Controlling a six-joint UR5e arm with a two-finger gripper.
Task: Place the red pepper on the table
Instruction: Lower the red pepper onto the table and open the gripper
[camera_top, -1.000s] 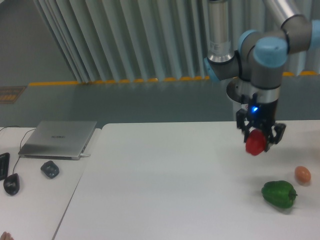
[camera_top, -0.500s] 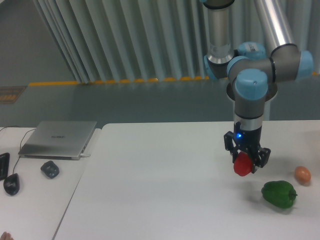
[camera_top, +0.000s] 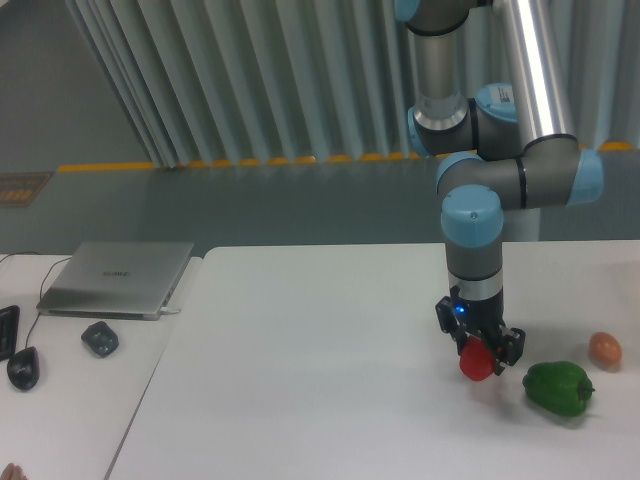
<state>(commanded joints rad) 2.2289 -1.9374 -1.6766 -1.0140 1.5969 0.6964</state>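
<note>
Spanning white table (camera_top: 300, 380) — grey slatted wall (camera_top: 250, 80)

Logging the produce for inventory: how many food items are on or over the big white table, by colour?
Red: 1, the red pepper, held in the end effector
Green: 1, the green pepper
Orange-brown: 1, the egg-shaped item
Total: 3

Single fixed view, raised in front of the table (camera_top: 300, 400), looking down and across it toward a corrugated wall (camera_top: 250, 80); moderately close, side desk (camera_top: 70, 400) at left.
</note>
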